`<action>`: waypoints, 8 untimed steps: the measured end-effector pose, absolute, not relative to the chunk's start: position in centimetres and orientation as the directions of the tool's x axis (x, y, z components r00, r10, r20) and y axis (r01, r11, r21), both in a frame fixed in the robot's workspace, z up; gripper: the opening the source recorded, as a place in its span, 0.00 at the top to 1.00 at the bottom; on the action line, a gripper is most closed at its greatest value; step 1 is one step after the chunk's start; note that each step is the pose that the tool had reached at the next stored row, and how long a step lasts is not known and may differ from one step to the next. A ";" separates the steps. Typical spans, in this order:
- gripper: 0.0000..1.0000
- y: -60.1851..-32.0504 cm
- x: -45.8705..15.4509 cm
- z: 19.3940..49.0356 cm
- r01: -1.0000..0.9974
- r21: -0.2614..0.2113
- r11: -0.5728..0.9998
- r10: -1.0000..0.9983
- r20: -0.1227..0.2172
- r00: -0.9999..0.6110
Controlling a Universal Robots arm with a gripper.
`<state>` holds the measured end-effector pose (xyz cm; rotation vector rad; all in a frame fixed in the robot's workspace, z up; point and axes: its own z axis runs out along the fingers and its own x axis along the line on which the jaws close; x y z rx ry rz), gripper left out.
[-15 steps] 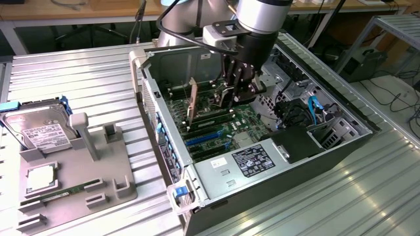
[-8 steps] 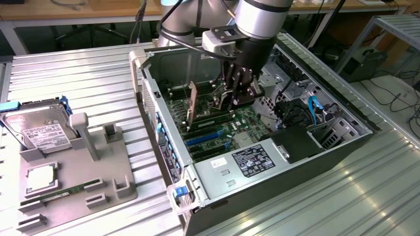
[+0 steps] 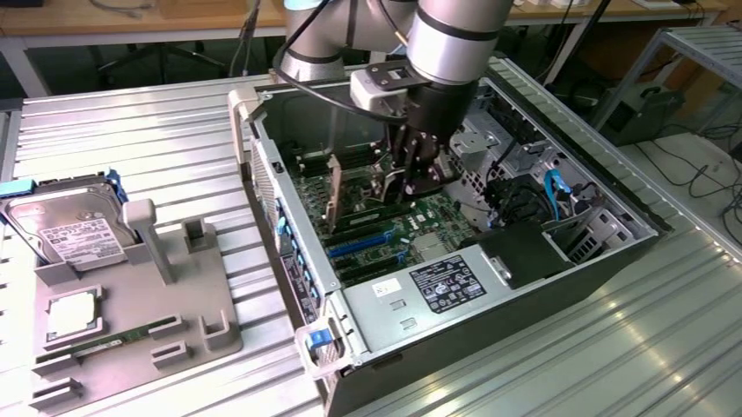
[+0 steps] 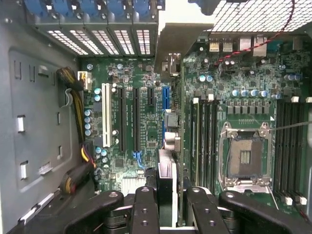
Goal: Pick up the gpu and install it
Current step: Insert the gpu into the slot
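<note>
Exterior view, read from its left to its right. At the far left I see a grey fixture tray (image 3: 128, 326) on the ribbed metal table (image 3: 128, 139); a silver hard drive (image 3: 68, 228) with a white label stands at its back, and a narrow green RAM stick (image 3: 110, 341) lies in a slot near its front, with a square silver chip (image 3: 72, 314) between them. Right of the tray stands the open computer case (image 3: 603, 252), its side panel off; the green motherboard (image 3: 435, 217) lies exposed inside, blue expansion slots (image 3: 360, 246) toward the near side and a black-labelled power supply (image 3: 447, 282) in front. The silver arm (image 3: 458, 39) reaches down into the case from above; its gripper (image 3: 408, 178) is low over the board. The gpu (image 3: 334, 195) — a thin card seen edge-on — stands upright among the slots, just to the exterior view's left of the gripper.

Wrist view. I see the black fingers (image 4: 145, 209) set narrowly, closed on the gpu (image 4: 168, 126); the card runs edge-on away from the camera, its silver bracket (image 4: 178, 36) at the far end by the case's rear slot covers (image 4: 105, 36). On one side of the card lie a white slot (image 4: 106, 114) and two black ones; on the other, the RAM slots (image 4: 204, 141) and the open CPU socket (image 4: 245, 156). Whether the card's edge is fully seated I cannot tell.
</note>
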<state>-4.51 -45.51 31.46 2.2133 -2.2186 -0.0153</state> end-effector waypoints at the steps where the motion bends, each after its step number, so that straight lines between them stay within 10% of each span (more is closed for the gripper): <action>1: 0.73 -45.5 -4.7 31.4 -1.000 0.013 0.002 -1.000 -0.002 -0.002; 8: 0.73 -45.5 -5.2 30.2 -1.000 0.013 0.003 -1.000 -0.001 -0.003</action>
